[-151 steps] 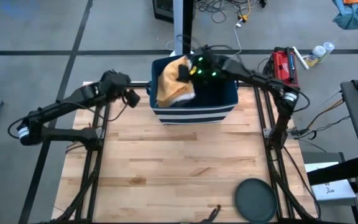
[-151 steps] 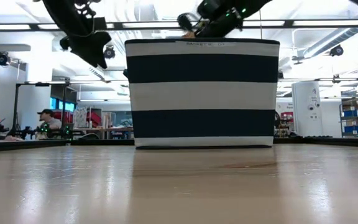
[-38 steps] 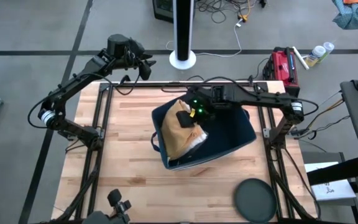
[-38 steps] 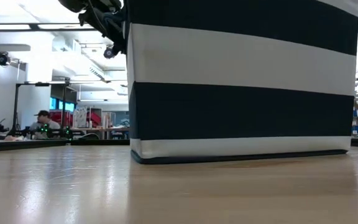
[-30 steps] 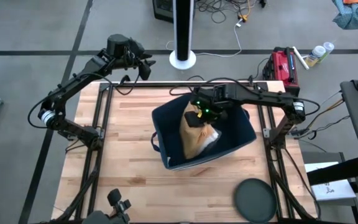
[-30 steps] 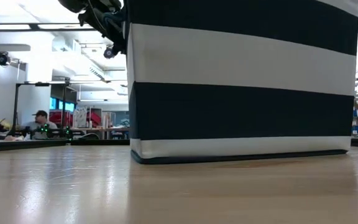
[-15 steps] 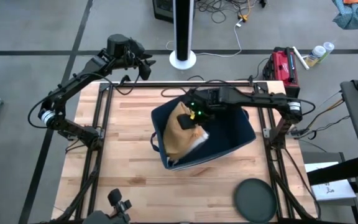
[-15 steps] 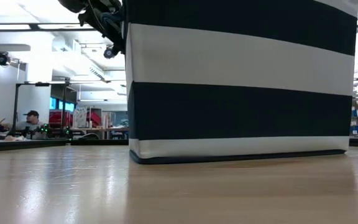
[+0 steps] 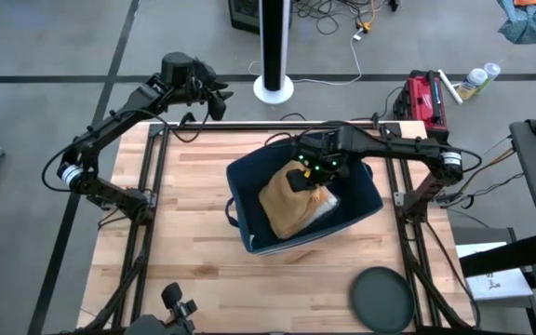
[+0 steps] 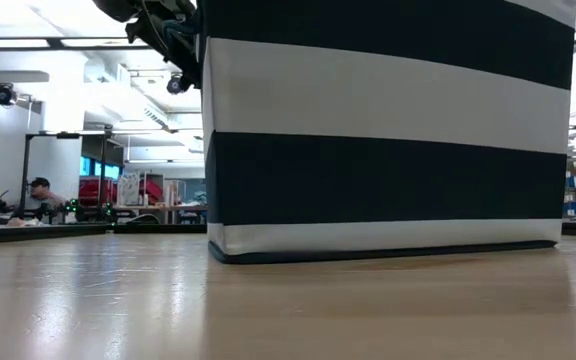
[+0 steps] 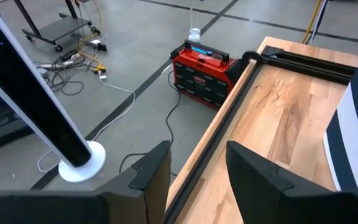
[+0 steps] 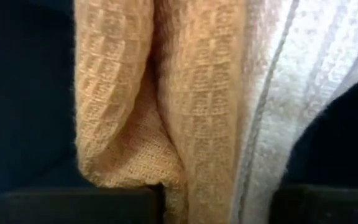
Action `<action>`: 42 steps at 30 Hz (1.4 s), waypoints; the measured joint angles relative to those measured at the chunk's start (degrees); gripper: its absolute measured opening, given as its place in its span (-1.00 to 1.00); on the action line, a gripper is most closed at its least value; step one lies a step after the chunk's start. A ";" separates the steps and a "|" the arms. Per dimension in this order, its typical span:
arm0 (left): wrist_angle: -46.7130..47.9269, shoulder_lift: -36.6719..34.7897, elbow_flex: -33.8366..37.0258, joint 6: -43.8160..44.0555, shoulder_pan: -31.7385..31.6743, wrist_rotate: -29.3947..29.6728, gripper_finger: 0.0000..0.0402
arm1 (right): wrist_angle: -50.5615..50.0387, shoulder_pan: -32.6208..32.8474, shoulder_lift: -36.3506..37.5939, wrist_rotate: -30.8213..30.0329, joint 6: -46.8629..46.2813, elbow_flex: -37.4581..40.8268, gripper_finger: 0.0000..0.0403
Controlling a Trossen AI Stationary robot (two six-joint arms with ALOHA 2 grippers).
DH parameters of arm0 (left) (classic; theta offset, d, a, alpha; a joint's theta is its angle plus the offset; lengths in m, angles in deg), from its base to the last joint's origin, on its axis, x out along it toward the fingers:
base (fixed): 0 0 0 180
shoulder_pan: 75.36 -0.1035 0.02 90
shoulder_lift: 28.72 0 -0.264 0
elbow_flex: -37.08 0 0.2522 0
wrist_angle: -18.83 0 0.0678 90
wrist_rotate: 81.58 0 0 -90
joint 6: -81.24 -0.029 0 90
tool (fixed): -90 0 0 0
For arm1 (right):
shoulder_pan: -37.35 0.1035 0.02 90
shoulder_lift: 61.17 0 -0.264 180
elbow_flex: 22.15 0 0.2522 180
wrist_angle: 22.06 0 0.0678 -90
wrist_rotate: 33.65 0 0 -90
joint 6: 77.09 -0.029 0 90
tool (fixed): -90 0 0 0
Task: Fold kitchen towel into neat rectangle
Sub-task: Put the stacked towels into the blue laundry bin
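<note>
Kitchen towel (image 9: 291, 207) is sitting bunched in the striped bin (image 9: 361, 209) mid-surface, long axis running from far-right to near-left. Right hand (image 9: 303, 177) is pinching its far end, fingers closed on the tan waffle cloth. Left hand (image 9: 214, 97) is hovering spread past the surface's (image 9: 194, 223) far-left edge, holding nothing.

the white pillar stand (image 11: 36, 112) shows "05" in blue digits near its top.

My two arms are dark, slim, tube-like links with chunky joints. The left arm (image 9: 119, 116) wears a white band near its base; the right arm (image 9: 389, 144) shows small green lights by its wrist. The left gripper's fingers (image 11: 253, 171) are matt black, flat slabs.
</note>
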 joint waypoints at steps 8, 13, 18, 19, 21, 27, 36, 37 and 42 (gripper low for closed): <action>-1.31 0.00 2.37 0.00 0.00 0.00 -0.26 | 9.64 0.03 2.42 2.33 -0.49 -1.09 -0.65; -1.77 0.02 2.67 -0.15 -0.02 0.00 -0.22 | 25.09 0.02 2.10 5.99 -1.67 -1.99 -0.65; -4.04 0.02 2.54 -0.12 -0.02 0.06 -0.20 | 26.07 0.17 -0.31 9.54 -0.18 -1.95 -0.65; -4.45 0.02 2.54 -0.04 -0.02 0.02 -0.20 | 23.61 0.22 -0.81 9.52 0.75 -1.57 -0.65; -4.98 0.02 2.54 -0.02 -0.02 0.04 -0.21 | 18.00 0.24 -1.58 9.50 3.27 -0.55 -0.65; -4.75 0.02 2.54 0.08 -0.02 0.07 -0.27 | 2.78 -1.67 -1.06 6.69 7.84 3.29 -0.65; -4.72 0.02 3.06 2.01 -0.02 0.13 -0.28 | 1.97 -2.89 -1.23 4.79 9.11 7.23 -0.65; -4.72 0.02 3.06 2.01 -0.02 0.13 -0.27 | 1.98 -2.86 -1.19 4.71 8.76 7.21 -0.65; -4.72 0.02 3.11 2.03 -0.02 0.13 -0.25 | 1.57 -2.86 0.74 4.54 7.36 4.72 -0.65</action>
